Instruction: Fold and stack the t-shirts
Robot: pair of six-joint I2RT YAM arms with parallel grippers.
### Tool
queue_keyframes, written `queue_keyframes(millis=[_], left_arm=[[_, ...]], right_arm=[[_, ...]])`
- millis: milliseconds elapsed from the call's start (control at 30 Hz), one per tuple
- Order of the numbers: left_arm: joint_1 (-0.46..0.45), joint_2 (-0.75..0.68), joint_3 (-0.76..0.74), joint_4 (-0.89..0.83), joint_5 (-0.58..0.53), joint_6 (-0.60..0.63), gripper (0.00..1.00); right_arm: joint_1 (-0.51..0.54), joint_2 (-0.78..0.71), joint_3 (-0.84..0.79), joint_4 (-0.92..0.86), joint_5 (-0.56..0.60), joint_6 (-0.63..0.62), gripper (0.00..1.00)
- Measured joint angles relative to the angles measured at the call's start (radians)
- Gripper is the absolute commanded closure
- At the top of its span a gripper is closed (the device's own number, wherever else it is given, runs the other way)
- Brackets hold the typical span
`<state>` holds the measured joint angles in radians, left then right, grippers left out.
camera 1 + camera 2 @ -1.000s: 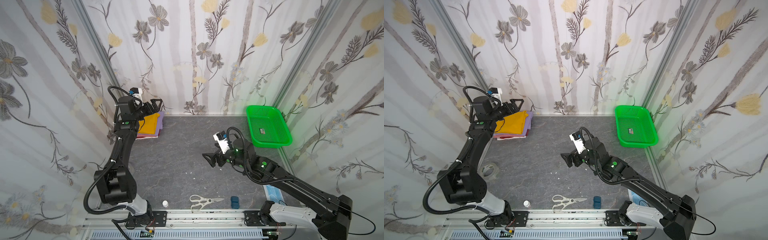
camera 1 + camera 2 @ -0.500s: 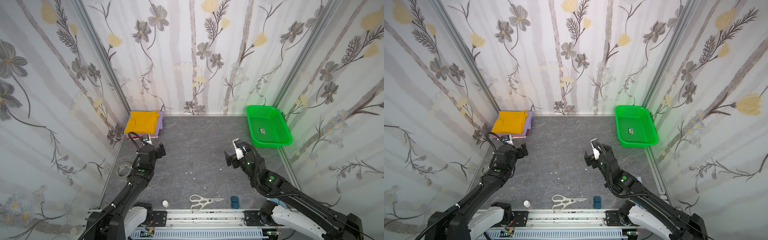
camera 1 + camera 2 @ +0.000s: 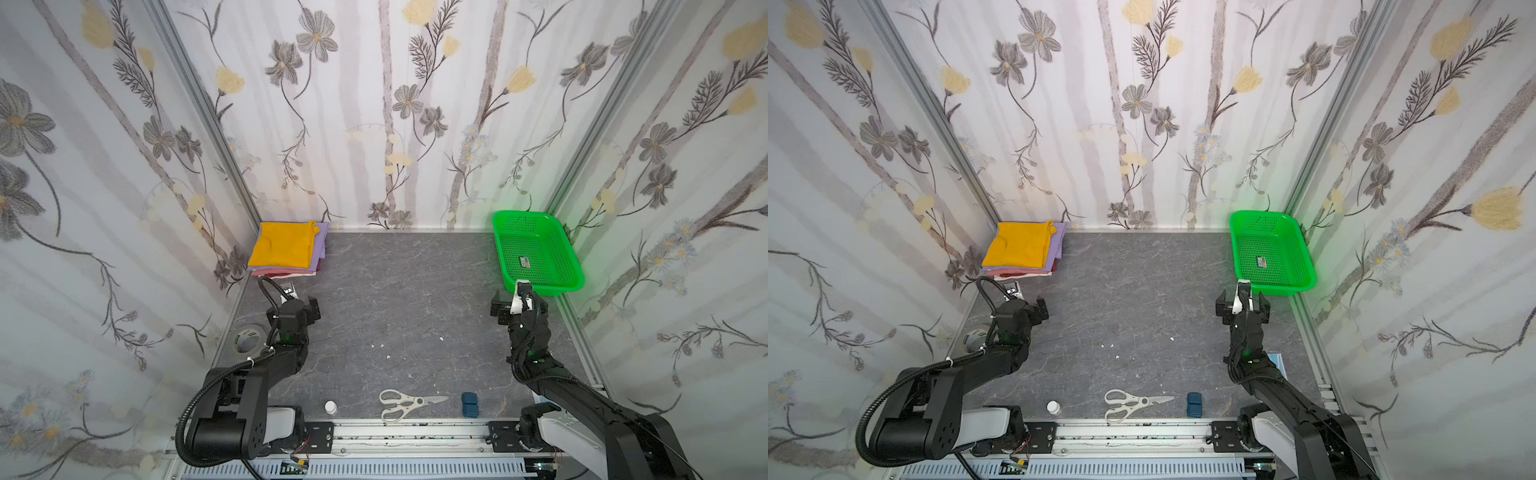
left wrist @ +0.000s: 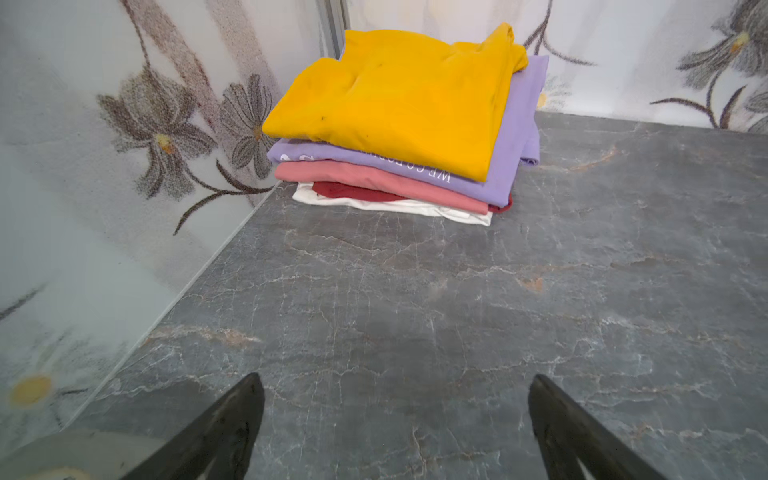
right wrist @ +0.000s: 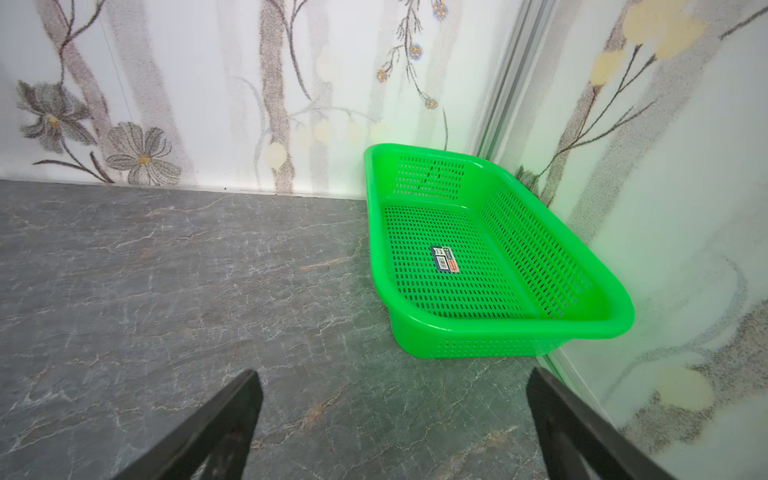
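Observation:
The t-shirts (image 3: 286,248) (image 3: 1020,248) lie folded in one stack in the back left corner. In the left wrist view the stack (image 4: 399,95) shows mustard-yellow on top, then lavender with white lettering, pink, dark red and white. My left gripper (image 3: 301,302) (image 3: 1027,302) (image 4: 395,380) hovers low over the bare grey table, a short way in front of the stack, open and empty. My right gripper (image 3: 517,300) (image 3: 1242,302) (image 5: 392,376) stands open and empty just in front of the green basket.
The green mesh basket (image 3: 540,287) (image 3: 1273,289) (image 5: 498,326) sits at the back right, holding only a small label. Scissors (image 3: 405,403), a small blue block (image 3: 469,405) and a white cap (image 3: 330,407) lie along the front edge. A tape roll (image 3: 247,338) lies at the left wall.
My left gripper came away from the stack and dropped low in front of it. My right gripper moved from the table's middle to the right, near the basket. Both stayed open.

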<state>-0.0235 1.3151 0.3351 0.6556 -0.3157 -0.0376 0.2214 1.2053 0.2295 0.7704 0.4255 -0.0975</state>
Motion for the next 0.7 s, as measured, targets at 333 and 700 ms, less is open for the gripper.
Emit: queue_keyframes(millis=[333,700], left_arm=[[0.089,0.134,0.008,0.136,0.232,-0.054,0.00],[0.084,0.171,0.032,0.177,0.307,-0.047,0.00]], right_arm=[[-0.086,0.180,-0.023,0.297,-0.117,0.030,0.00],[-0.137,0.217,-0.031,0.387,-0.183,0.073,0.00]])
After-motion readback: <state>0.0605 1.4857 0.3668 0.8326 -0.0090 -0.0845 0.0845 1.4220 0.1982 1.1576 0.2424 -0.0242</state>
